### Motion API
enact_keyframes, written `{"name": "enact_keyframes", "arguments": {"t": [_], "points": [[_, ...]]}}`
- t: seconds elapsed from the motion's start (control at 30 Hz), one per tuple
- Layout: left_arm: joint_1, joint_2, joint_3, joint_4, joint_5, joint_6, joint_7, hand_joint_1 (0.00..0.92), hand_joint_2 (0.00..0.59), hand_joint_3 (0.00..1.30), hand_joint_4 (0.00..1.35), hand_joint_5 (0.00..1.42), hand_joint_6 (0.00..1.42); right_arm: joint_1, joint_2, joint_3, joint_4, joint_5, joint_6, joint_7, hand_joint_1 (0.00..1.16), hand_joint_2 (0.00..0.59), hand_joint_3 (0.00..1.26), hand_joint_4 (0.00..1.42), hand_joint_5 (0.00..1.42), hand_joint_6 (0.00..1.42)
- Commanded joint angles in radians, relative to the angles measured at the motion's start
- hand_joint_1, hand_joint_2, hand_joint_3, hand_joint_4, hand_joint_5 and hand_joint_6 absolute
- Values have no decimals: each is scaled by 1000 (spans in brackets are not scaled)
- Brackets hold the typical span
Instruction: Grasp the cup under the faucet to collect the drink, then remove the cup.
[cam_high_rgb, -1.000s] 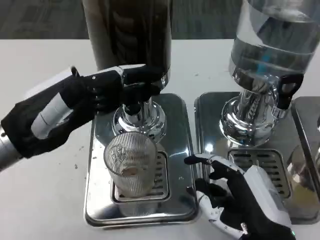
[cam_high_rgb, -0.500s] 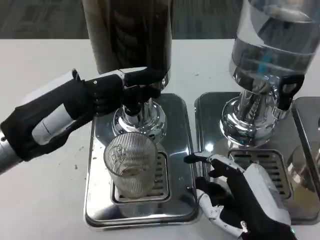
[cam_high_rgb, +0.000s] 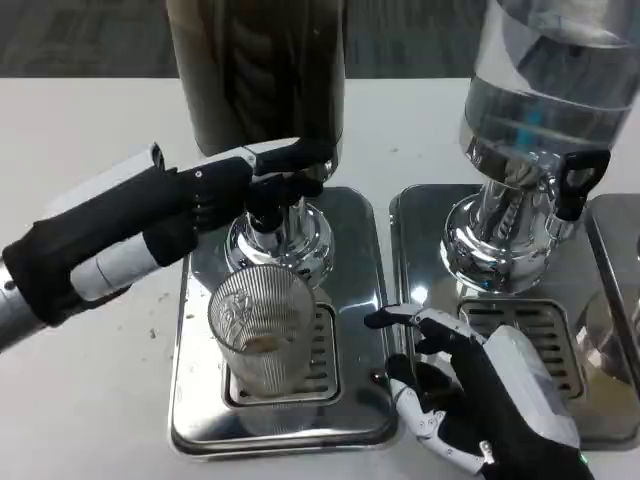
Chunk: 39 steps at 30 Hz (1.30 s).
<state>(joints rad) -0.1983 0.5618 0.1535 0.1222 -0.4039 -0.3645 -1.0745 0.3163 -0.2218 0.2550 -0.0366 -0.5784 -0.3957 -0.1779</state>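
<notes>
Nearest the viewer, to the right of the cup, the right hand (cam_high_rgb: 480, 395) lies at the near right corner of the cup's steel tray (cam_high_rgb: 352, 300), fingers spread apart and holding nothing, its fingertips just short of the cup and not touching it. The cup (cam_high_rgb: 262, 325), a clear ribbed glass, stands upright on the slotted grate of that tray, directly below the faucet (cam_high_rgb: 268, 205), with a little pale liquid in its bottom. Behind and above the cup, the left hand (cam_high_rgb: 215, 190) reaches in from the left, its fingers stretched out over the black lever of the faucet. The faucet juts from the base of a tall dark drink dispenser (cam_high_rgb: 258, 70) standing behind the cup. Farther right of the cup, a second dispenser (cam_high_rgb: 545, 90), clear and holding pale liquid, sits on its own steel tray (cam_high_rgb: 420, 235). Everything rests on a white tabletop (cam_high_rgb: 80, 140).
</notes>
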Motion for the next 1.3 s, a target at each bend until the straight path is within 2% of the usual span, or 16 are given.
{"name": "enact_keyframes", "arguments": {"t": [0.03, 0.6, 0.8, 1.0, 1.3], "points": [[34, 22, -36, -15, 65, -67, -13, 0, 23, 126, 24, 127, 122, -8, -9, -5, 7, 14, 9, 11, 669, 535, 388, 274, 247, 382], [59, 68, -74, -2, 154, -211, 84, 0, 15, 118, 33, 138, 134, -9, -24, -10, 0, 36, 12, 21, 676, 548, 386, 271, 237, 381], [63, 78, -86, -4, 142, -212, 101, 0, 17, 116, 38, 145, 136, -6, -31, -17, -3, 75, -17, 28, 671, 544, 382, 271, 236, 381], [67, 84, -92, -11, 140, -210, 110, 0, 14, 115, 54, 154, 137, -14, -32, -18, -17, 182, -71, 80, 765, 389, 310, 294, 302, 400], [69, 91, -93, -11, 139, -207, 120, 0, 7, 115, 66, 173, 146, -47, -29, -11, -1, 288, -96, 193, 788, 338, 236, 261, 329, 425]]}}
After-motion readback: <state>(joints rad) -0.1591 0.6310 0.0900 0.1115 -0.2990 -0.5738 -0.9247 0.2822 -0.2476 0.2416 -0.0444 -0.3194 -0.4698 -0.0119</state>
